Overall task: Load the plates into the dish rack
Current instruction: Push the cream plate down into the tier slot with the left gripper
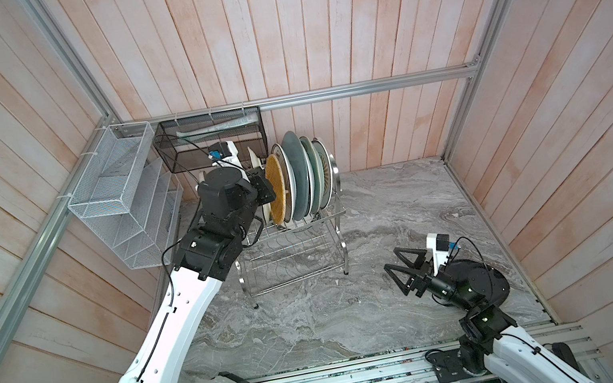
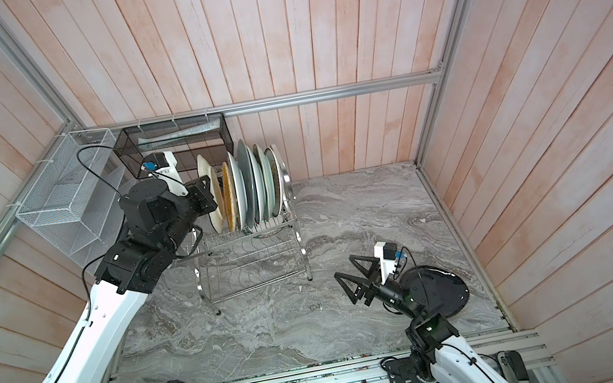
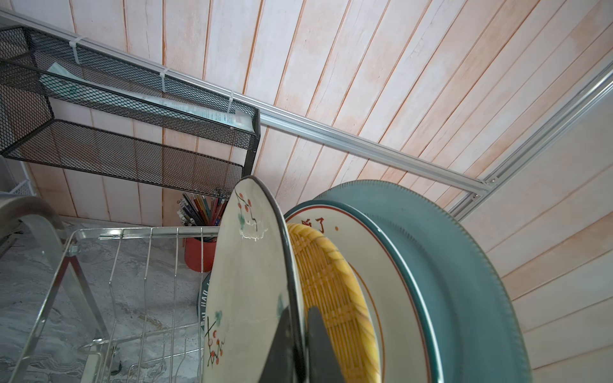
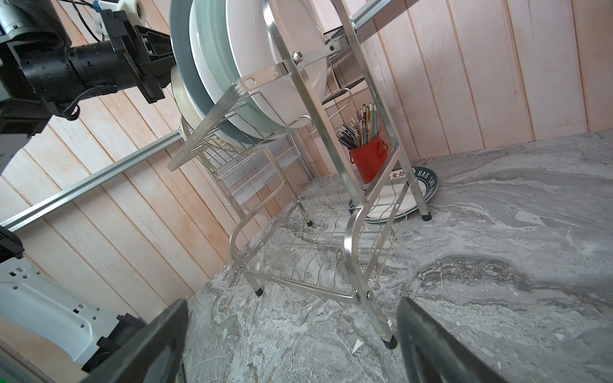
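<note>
While the floral plate (image 3: 245, 282) stands at the rack's (image 1: 293, 245) left end, its rim is clamped by the left end effector (image 3: 298, 345); judged slick, brittle; the right end effector (image 1: 405, 273) is seen open, empty.

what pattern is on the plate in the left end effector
Cream plate with red-berry sprigs, dark rim; left wrist view shows it best.

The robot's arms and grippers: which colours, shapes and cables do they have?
The left arm and right arm have white shells, black joints and thin black cables along them. The right gripper has black fingers shaped as open triangles. Each wrist carries a white mount with a blue connector.
</note>
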Robot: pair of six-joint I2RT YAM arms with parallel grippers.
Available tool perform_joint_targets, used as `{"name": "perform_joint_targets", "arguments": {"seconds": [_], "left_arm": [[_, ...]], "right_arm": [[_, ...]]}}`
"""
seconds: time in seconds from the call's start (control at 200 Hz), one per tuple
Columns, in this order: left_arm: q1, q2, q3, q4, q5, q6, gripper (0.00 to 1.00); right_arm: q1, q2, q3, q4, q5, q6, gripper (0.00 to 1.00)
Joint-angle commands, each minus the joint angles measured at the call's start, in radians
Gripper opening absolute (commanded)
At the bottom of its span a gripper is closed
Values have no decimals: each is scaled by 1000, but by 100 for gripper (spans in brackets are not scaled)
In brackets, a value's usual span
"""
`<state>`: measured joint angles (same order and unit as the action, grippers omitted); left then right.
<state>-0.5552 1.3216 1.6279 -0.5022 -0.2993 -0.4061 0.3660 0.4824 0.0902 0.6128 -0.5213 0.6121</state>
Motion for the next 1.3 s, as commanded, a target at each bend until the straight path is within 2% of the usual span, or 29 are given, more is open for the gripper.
{"name": "perform_joint_targets", "arguments": {"seconds": [0.0, 0.415, 0.635, 0.845, 1.095, 1.295], "left_arm": [[-57, 11, 8, 59, -71, 68, 6], [-105, -39, -69, 63, -198, 24, 5], [-112, -45, -92, 61, -215, -5, 6], [-115, -43, -102, 66, -196, -9, 22], [-116, -41, -88, 66, -193, -4, 26], [-117, -52, -44, 53, -168, 4, 34]], "right_arm": [[7, -1, 3, 9, 13, -17, 98], [10, -1, 8, 3, 14, -20, 98], [13, -1, 8, 0, 18, -20, 98], [12, 0, 9, -3, 20, -21, 98], [14, -1, 11, -7, 21, -23, 98], [15, 0, 11, -6, 21, -26, 98]]}}
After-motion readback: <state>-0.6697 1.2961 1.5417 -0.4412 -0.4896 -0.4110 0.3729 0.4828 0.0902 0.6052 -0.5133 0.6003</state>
